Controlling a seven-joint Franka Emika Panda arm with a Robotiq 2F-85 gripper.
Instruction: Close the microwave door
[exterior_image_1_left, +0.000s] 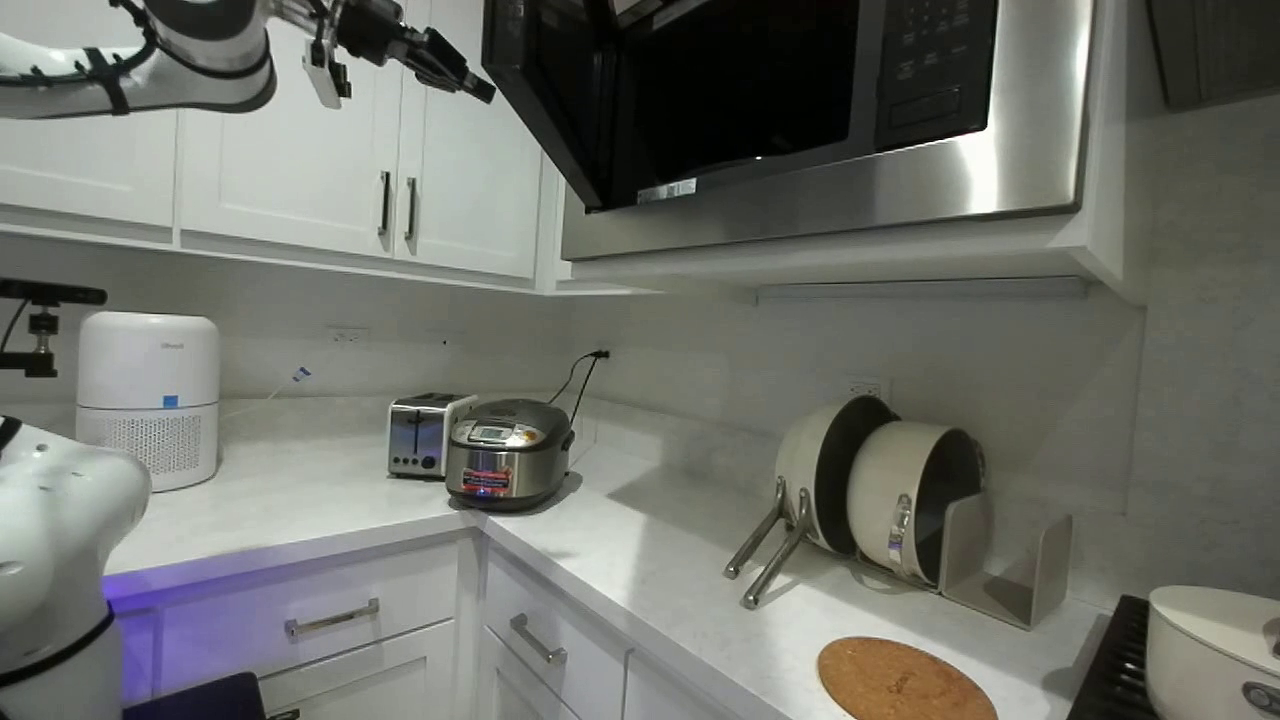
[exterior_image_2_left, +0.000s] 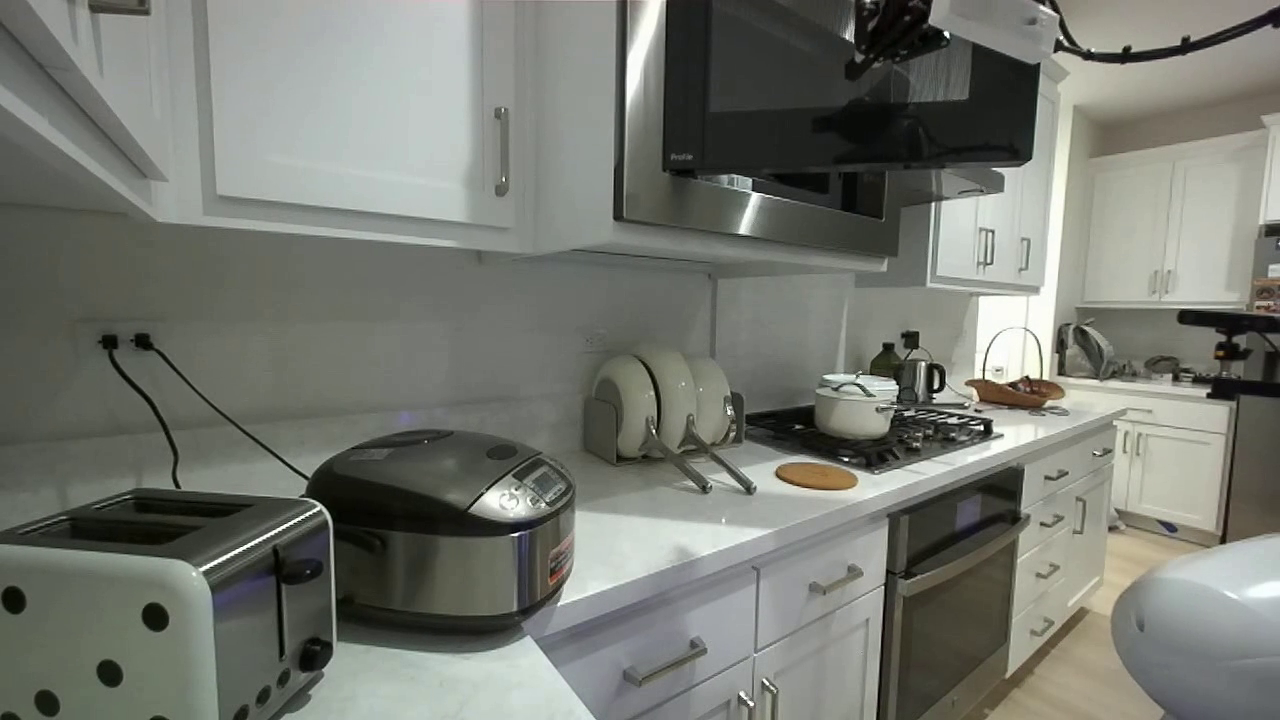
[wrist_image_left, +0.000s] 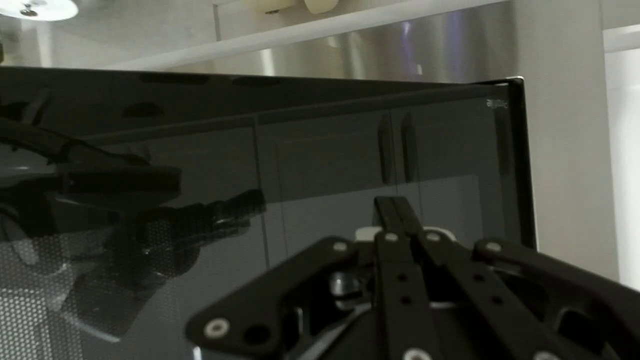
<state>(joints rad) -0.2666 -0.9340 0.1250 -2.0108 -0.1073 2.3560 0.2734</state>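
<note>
The microwave door (exterior_image_1_left: 545, 100) is a dark glossy panel that stands open, swung out from the left side of the steel microwave (exterior_image_1_left: 1030, 140). An exterior view shows its outer glass face (exterior_image_2_left: 780, 135) jutting out from the microwave front. My gripper (exterior_image_1_left: 482, 90) is on the outer side of the door, close to it, with its fingers pointing at the glass. In the wrist view the fingertips (wrist_image_left: 392, 200) are together with nothing between them, and the door glass (wrist_image_left: 325, 150) fills most of the picture. The arm's reflection shows in the glass. I cannot tell whether the fingertips touch it.
White upper cabinets (exterior_image_1_left: 300, 170) stand beside and behind the gripper. On the counter below are a toaster (exterior_image_1_left: 415, 440), a rice cooker (exterior_image_1_left: 510, 455), pans in a rack (exterior_image_1_left: 900, 490), a cork mat (exterior_image_1_left: 900, 680) and an air purifier (exterior_image_1_left: 150, 400). A pot (exterior_image_2_left: 852, 412) sits on the stove.
</note>
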